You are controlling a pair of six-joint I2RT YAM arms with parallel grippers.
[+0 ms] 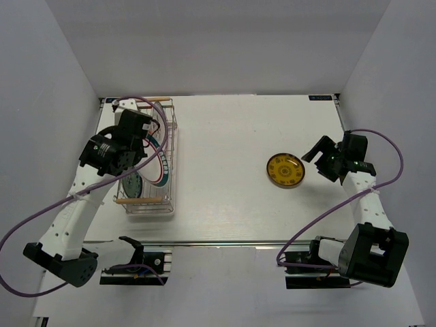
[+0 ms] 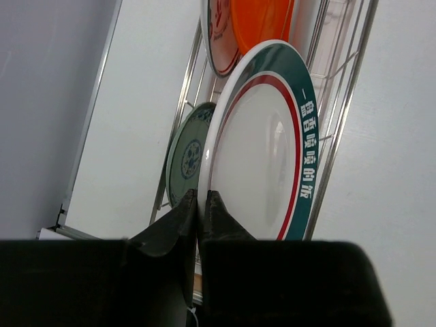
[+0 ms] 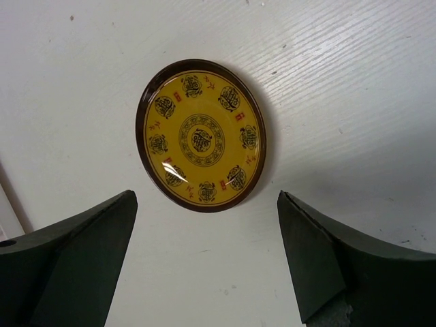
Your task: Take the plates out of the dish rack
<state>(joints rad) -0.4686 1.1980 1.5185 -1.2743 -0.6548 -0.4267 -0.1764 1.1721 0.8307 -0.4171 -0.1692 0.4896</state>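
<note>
The dish rack [image 1: 173, 170] stands on the white table [image 1: 225, 211], with a wooden rod handle at its near end [image 1: 139, 200] and another at its far end [image 1: 158, 99]. Four plates stand on edge inside the rack. The white plate with the green and red band [image 2: 262, 150] stands about midway along it, and its rim leans out over the rack's right wall in the top view. In the left wrist view the teal-blue patterned plate [image 2: 187, 160] is just behind this plate on the side of the rack's near end. On the side of the far end stands the white plate with red marks [image 2: 218, 34], with the plain orange-red plate [image 2: 262, 20] against it. The left gripper [image 2: 201, 201] is above the middle of the rack. Its two dark fingers [image 2: 221, 218] are pinched together on the upper rim of the white plate with the green and red band, one finger on each face. The fifth plate, the yellow patterned plate [image 3: 201, 136], is out of the rack. It lies flat and face up on the bare table, well to the right of the rack. The right gripper [image 3: 206, 197] is further right of the rack, beyond that plate. Its fingers are spread wide apart with nothing between them, and the yellow patterned plate lies below them, apart from both fingers.
</note>
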